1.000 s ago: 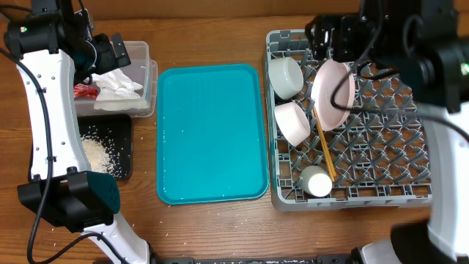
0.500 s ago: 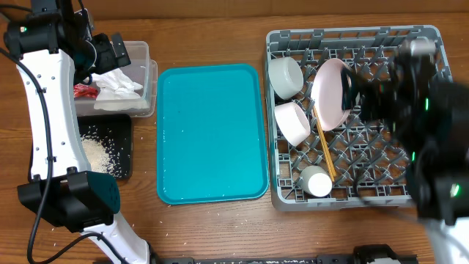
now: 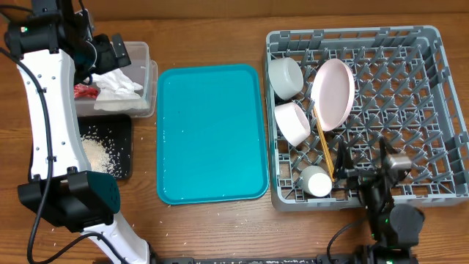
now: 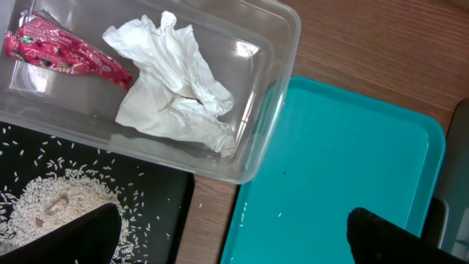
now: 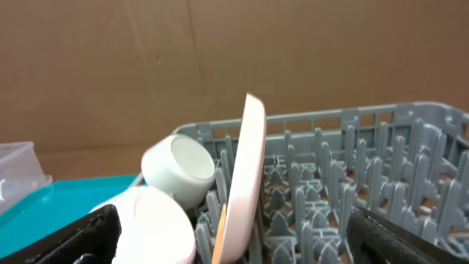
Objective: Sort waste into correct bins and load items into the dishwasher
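Overhead view: a grey dish rack [image 3: 410, 88] sits at the table's right. It holds a white bowl [image 3: 286, 75], a second bowl [image 3: 293, 122], a white cup [image 3: 316, 181], a pink plate [image 3: 333, 92] and wooden chopsticks [image 3: 324, 150]. A teal tray [image 3: 212, 132] lies in the middle. At left, a clear tub [image 3: 152, 81] contains a red wrapper [image 3: 86, 91] and a white napkin [image 3: 117, 86]. Just beside it, a black tray [image 3: 123, 126] holds rice [image 3: 95, 154]. The left gripper [image 3: 108, 51] hovers over the tub. The right gripper [image 3: 363, 165] is at the rack's near edge, beside the cup.

Left wrist view: its fingers spread wide and hold nothing, above the tub and black tray.

Right wrist view: its fingers are spread wide and empty. The plate stands upright among the pegs.
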